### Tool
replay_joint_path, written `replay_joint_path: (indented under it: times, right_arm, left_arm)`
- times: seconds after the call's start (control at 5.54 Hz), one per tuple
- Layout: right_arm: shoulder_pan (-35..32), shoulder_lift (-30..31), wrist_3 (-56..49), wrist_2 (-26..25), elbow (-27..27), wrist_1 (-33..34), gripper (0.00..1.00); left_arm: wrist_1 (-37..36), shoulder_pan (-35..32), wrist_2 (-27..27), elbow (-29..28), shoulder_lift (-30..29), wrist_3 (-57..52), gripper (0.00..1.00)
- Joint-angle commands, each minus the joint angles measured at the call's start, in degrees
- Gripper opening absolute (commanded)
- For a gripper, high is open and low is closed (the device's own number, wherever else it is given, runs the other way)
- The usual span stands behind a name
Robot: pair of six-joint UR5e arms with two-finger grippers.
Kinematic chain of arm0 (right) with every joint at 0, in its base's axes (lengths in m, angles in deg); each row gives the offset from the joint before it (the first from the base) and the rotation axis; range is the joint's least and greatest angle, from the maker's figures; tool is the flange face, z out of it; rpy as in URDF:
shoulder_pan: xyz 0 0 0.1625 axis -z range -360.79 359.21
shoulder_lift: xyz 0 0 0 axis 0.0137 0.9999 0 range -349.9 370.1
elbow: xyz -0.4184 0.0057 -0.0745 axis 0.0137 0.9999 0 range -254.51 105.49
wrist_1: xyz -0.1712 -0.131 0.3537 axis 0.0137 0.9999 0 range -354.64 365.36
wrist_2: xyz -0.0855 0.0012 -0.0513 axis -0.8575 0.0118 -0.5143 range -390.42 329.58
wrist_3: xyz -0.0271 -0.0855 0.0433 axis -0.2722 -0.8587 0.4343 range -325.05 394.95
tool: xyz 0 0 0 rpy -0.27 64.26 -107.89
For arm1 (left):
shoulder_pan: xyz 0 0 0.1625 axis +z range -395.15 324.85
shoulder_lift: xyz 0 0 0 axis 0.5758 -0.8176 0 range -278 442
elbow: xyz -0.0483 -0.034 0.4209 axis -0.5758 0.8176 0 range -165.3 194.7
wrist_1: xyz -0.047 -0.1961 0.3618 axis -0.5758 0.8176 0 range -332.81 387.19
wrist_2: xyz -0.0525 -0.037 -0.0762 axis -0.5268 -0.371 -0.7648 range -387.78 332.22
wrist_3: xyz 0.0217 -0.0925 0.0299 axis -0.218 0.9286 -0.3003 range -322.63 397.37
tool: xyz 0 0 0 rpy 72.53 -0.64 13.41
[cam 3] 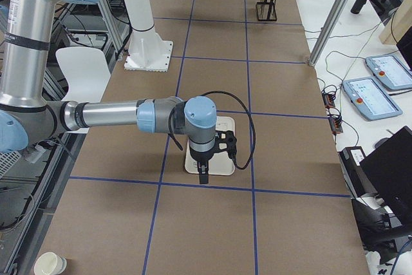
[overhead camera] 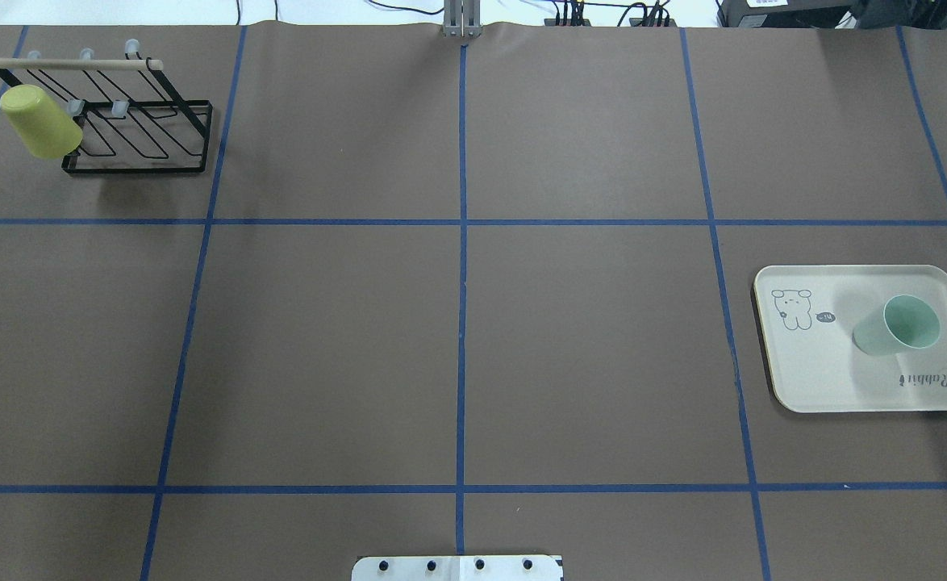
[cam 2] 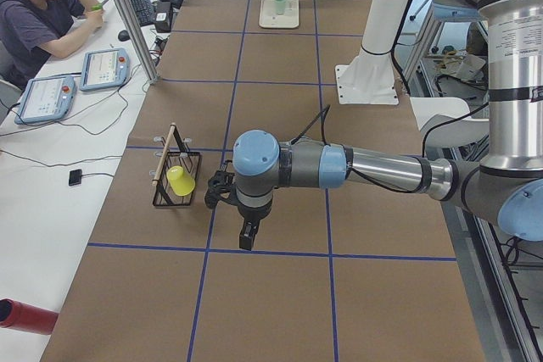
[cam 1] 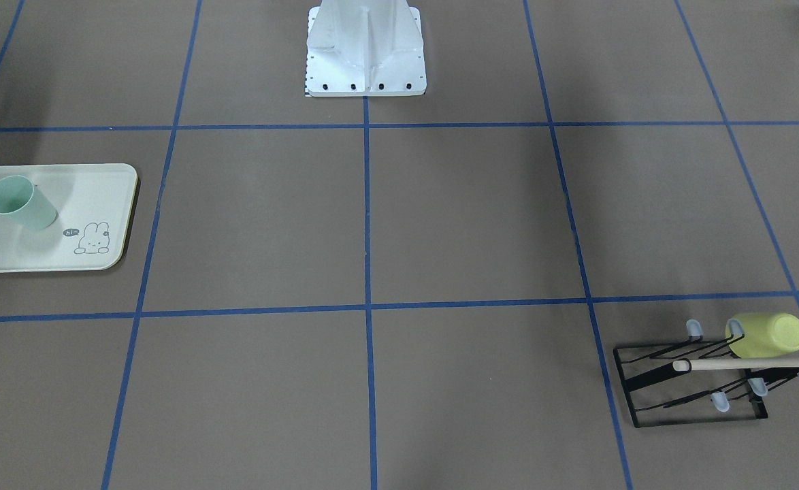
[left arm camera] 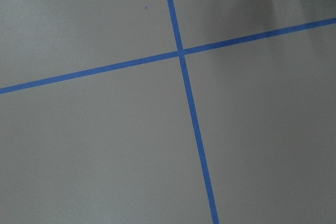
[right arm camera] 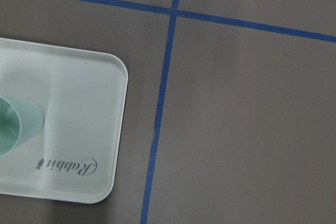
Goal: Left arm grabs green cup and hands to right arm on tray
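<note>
The green cup (overhead camera: pixel 897 325) lies on its side on the tray (overhead camera: pixel 844 391), on the table's (overhead camera: pixel 457 347) right side. The left gripper (cam 2: pixel 246 242) hangs near the rack (overhead camera: pixel 143 139) holding 1 yellow cup (overhead camera: pixel 38 123). The right gripper (cam 3: pixel 203 177) hangs by the tray. Whether either gripper is apart or together, I cannot tell.

The 2 arms stretch out level above the tabletop (cam 2: pixel 382 294), the left arm (cam 2: pixel 382 171) toward its left edge, the right arm (cam 3: pixel 109 115) toward its right edge. Each wrist bends down, so the left end effector (cam 2: pixel 246 237) and right end effector (cam 3: pixel 203 175) point straight down; finger spacing is unreadable.
</note>
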Motion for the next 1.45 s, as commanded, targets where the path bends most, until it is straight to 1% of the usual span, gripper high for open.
replay_joint_path:
  times: [0.0,1.26]
  right_arm:
    - [0.03,-0.25,0.53,0.02,-0.06,0.08,1.00]
    - [0.39,-2.00,-0.17,-0.07,-0.23,0.16,1.00]
  left_arm:
    - [0.00,0.00,0.01,-0.20,0.05,0.04,1.00]
    - [0.00,0.00,0.01,-0.12,0.75,0.04,1.00]
